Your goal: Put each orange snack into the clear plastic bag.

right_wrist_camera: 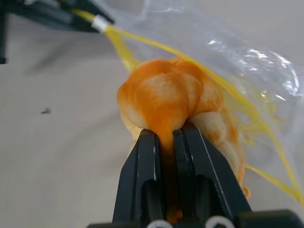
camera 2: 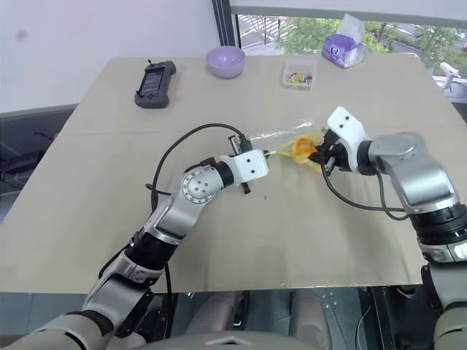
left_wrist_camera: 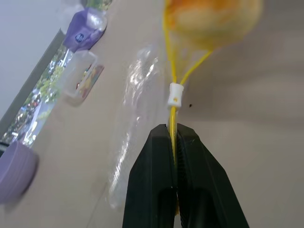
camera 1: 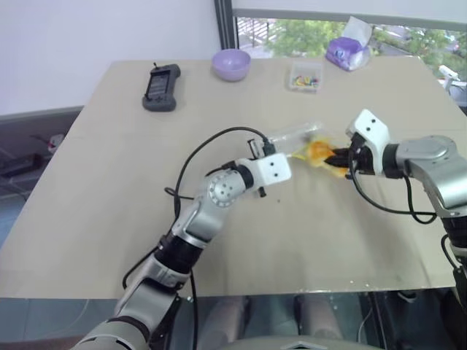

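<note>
Two pincers meet over the middle of the bench [camera 1: 109, 182], and the orange snack [camera 1: 319, 152] sits right between them. Right pincer [right_wrist_camera: 165, 137] is clenched on the snack, black fingers [right_wrist_camera: 142, 156] squeezing a fold of its soft underside, the domed bulk bulging out just past the fingertips. Left pincer [left_wrist_camera: 175, 130] is clamped tight on the yellow strip of the clear plastic bag [camera 1: 292, 135], the strip running straight out from between its tips, through a small white slider [left_wrist_camera: 175, 94], to the snack beyond.

In the head views, the left pincer reaches toward three o'clock and the right one toward nine o'clock, so the snack hangs just off the bench surface between the two. The bag's long axis runs from about eight o'clock to two o'clock, its crinkled clear film trailing away from the snack toward ten o'clock. The yellow strip splits around the snack, though how far the snack sits inside the bag can't be made out.

At the far edge, well apart: purple bowl [camera 1: 231, 64] at twelve o'clock, small clear box [camera 1: 305, 76], black handheld device [camera 1: 161, 87] at ten o'clock.
</note>
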`<action>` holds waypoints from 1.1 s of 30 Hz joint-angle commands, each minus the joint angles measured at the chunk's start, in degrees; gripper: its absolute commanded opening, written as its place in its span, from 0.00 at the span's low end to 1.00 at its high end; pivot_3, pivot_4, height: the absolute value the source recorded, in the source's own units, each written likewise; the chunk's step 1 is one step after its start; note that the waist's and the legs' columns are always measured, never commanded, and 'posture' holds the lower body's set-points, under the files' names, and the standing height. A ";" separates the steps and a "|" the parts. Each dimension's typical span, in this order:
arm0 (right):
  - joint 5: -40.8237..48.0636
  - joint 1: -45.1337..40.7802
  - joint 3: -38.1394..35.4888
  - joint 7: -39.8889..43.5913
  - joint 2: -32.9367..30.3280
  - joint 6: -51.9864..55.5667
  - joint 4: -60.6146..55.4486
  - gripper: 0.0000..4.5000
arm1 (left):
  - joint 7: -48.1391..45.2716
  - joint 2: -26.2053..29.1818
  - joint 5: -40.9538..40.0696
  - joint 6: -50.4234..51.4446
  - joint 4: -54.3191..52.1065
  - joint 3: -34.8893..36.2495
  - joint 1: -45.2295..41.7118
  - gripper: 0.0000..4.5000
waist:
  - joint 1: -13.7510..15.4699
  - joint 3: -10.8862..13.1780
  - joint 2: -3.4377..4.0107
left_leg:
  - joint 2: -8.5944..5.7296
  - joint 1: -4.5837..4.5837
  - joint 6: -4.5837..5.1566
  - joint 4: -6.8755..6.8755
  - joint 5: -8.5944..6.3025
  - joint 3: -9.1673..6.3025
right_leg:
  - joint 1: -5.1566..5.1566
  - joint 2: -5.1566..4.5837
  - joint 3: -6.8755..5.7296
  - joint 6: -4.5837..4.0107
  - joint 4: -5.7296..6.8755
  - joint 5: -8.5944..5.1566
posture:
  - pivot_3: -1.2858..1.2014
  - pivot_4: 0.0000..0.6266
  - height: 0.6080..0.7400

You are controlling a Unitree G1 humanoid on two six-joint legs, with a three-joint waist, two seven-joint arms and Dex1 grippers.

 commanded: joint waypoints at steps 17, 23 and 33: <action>-3.95 -5.32 0.73 -3.47 5.76 -0.14 6.72 0.00 | -2.04 1.26 -0.04 -11.98 -0.73 -2.09 -0.77 0.00 | 0.05 0.00 0.00 | -0.01 -0.03 0.00 -0.03 0.00 0.00 | -0.05 -0.03 0.01 0.00 0.00 0.00 | 0.52 0.24 1.00; 0.48 -5.39 -4.90 -7.57 10.79 6.16 6.13 0.00 | -2.13 0.63 -0.10 -12.32 -0.14 -2.20 -1.15 0.00 | -0.20 0.00 0.01 | 0.00 -0.04 0.00 -0.03 0.00 0.00 | -0.11 0.00 0.04 -0.01 0.04 0.00 | 0.52 0.24 1.00; 2.28 -2.57 -11.46 -20.34 21.12 7.14 6.32 0.20 | -2.50 -0.60 -0.27 -12.71 0.37 -2.27 -1.53 0.00 | -0.33 -0.02 0.02 | 0.00 -0.26 -0.01 -0.01 0.01 0.05 | -0.39 0.00 0.10 -0.01 0.13 0.01 | 0.52 0.24 1.00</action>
